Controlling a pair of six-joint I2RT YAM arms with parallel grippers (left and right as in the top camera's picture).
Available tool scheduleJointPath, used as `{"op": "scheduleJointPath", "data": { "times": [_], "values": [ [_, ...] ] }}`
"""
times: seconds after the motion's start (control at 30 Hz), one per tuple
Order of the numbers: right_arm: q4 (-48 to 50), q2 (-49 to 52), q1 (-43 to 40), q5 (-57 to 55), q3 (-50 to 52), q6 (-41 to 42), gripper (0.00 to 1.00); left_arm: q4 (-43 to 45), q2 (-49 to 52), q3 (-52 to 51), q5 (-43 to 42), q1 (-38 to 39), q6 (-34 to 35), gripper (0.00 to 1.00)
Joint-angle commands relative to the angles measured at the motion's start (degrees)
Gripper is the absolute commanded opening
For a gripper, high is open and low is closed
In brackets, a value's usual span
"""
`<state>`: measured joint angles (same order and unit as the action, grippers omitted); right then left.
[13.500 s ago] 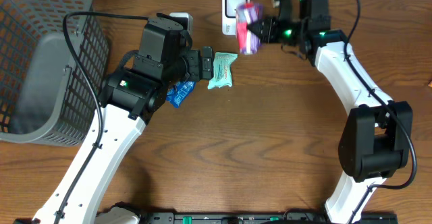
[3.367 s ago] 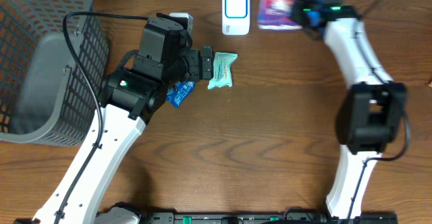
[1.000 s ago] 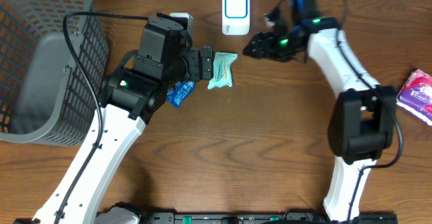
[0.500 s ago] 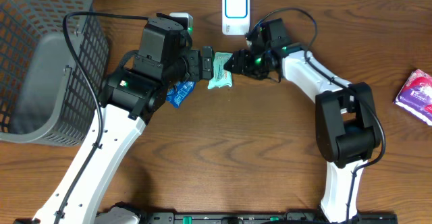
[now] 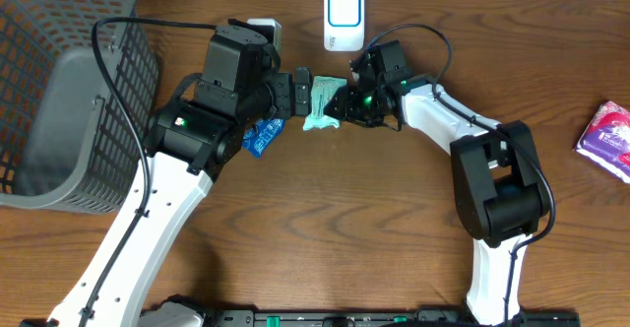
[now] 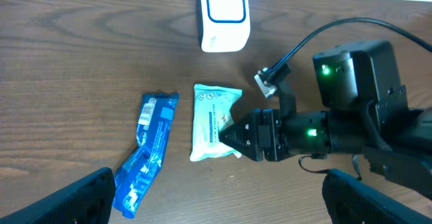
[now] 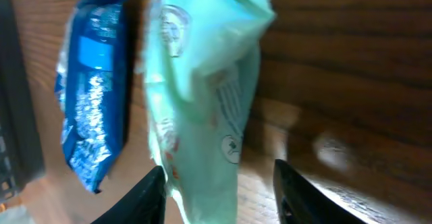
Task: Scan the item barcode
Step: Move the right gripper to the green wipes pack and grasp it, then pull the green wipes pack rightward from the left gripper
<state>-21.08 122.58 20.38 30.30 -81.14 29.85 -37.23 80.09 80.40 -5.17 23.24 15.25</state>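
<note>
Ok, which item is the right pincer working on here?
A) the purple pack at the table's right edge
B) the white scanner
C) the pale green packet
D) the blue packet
C: the right wrist view shows the right pincer with a finger on either side of the pale green packet, while the blue packet lies beside it, outside the fingers.

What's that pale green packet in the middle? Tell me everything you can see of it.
The pale green packet is a soft, crinkly plastic pouch with small printed marks, lying on the wooden table. A blue packet lies apart beside it. The right pincer straddles one end, not visibly clamped yet.
</note>
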Motion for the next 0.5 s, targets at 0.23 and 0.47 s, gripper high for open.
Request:
{"op": "scheduleJointPath", "data": {
  "times": [0.23,0.47],
  "values": [
    [1.81,-0.7,0.61,-1.16,1.25,0.55,0.01,-0.09,0.17,1.09,0.72,-0.2,0.28,0.98],
    [1.11,-1.2,-0.57,5.09,1.25,-4.07,0.01,-0.09,0.17,1.09,0.74,-0.2,0.28,0.98]
  ]
}}
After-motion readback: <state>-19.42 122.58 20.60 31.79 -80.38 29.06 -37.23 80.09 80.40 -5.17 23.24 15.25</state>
